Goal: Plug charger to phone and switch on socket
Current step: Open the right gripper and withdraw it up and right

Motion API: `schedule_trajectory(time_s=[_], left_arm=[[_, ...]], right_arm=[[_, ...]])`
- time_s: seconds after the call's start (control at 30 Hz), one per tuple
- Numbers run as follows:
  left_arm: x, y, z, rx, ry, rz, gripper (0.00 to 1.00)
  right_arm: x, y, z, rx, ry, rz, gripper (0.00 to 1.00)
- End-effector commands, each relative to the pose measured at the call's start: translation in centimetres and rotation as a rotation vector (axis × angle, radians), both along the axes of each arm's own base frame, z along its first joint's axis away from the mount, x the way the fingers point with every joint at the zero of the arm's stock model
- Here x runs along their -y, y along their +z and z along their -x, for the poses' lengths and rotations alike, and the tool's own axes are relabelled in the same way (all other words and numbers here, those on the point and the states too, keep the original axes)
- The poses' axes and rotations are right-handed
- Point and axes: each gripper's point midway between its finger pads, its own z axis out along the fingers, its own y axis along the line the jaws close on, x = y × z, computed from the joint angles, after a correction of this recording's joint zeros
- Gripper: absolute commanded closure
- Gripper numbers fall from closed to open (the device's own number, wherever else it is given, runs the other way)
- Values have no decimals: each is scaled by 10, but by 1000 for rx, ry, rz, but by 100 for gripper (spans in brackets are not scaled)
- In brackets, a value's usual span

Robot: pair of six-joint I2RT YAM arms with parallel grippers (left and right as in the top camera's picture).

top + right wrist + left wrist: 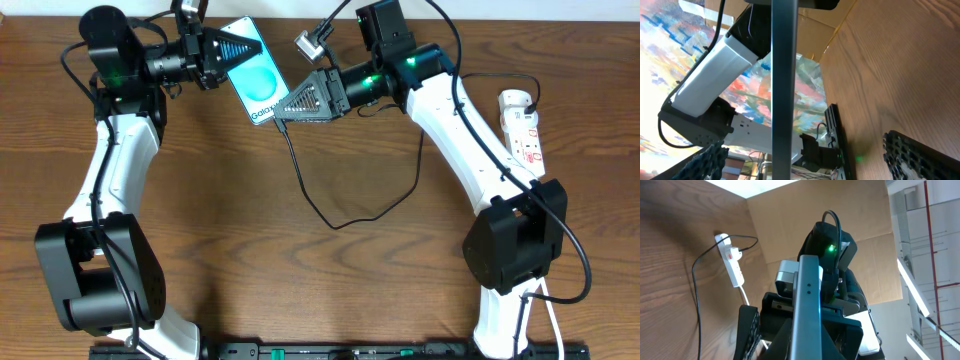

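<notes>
Overhead, my left fingers [245, 50] clamp the top end of the phone [255, 82], screen up, and my right fingers [290, 105] sit at its lower end, where the charger [330, 218] runs up off the tabletop [300, 290]. My right wrist view shows the right fingers spread wide either side of the phone's thin edge, gripping nothing. My left wrist view shows the charger's black plug in the socket [735, 275], and I cannot tell whether its tip is seated in the phone.

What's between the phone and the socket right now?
Overhead view: the right arm fills most of the stretch from phone to socket, and the charger cable loops on the table beside it.
</notes>
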Motion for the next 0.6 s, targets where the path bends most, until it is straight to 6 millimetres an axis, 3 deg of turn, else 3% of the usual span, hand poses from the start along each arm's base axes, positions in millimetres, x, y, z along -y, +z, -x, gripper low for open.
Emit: schedule_trajectory(time_s=[0.0,0.23,0.57], left_arm=[[0,8,6,36,-20,-7,93],[0,8,6,65,-20,-12,93],[-1,8,5,130,-19,-24,93]], right_arm=[[0,-1,-3,16,-19,20,1],[20,-48,-34,16,-215,282,1],[52,-42,-52,-27,-263,245,1]])
